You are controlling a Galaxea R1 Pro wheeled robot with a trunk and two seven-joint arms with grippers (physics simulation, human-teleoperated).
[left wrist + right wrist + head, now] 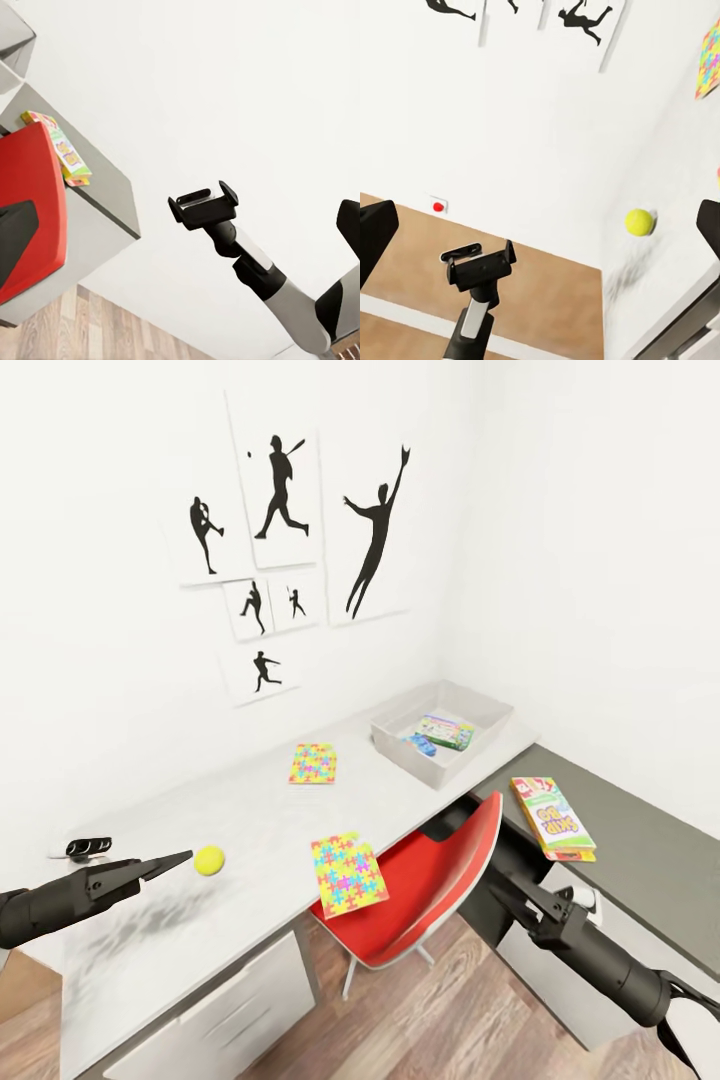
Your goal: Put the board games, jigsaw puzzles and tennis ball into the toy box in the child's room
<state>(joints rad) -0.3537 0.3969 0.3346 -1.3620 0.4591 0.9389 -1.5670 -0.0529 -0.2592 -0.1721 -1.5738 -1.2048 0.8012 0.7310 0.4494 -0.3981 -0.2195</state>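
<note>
The light-grey toy box [398, 749] stands at the far end of the table [250, 810] and holds a pale colourful board game [445, 731] and a small blue one [424, 745]. Two jigsaw puzzles lie on the table, one in the middle [313, 763] and one at the front edge [347, 874]. The tennis ball [209, 860] rests just beyond my left gripper [178, 859], which is open and empty. A white-green SKIP-BO board game [553, 817] lies on a dark grey surface to the right. My right gripper [505, 888] hangs open and empty below it, beside the chair.
A red chair [430, 890] is tucked under the table's front edge between my arms. A small black camera [88, 847] sits on my left arm's wrist. Drawers [220, 1010] are under the table. The white wall carries baseball silhouettes [280, 490].
</note>
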